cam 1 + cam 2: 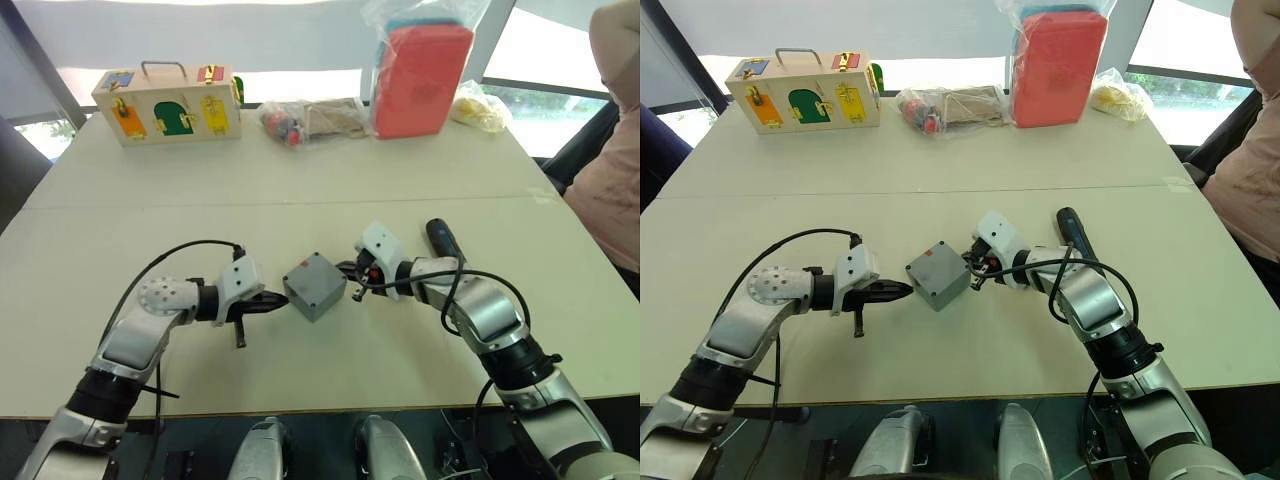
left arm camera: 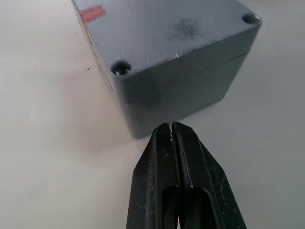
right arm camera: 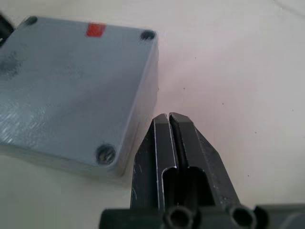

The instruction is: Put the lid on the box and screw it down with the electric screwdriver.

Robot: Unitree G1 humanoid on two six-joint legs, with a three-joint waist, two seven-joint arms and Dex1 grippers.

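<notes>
Grey, rigid plastic, the box (image 1: 315, 286) sits mid-worktop (image 1: 300, 180) with the lid (image 2: 167, 33) already on, light and slick-sided, best steadied by its flat walls. Left pincer (image 1: 276, 301) and right pincer (image 1: 353, 279) flank it, both pinched closed and empty. Farther right lies the electric screwdriver (image 1: 441, 240).

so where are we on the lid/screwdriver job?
Done: the lid sits on the box, seam visible along the side. In hand: nothing. The left pincer and right pincer are both shut and empty, flanking the box on opposite sides, apparently nudging it square. Left: the electric screwdriver lies on the table beyond the right arm, and whether the corner holes hold screws can't be told.
</notes>
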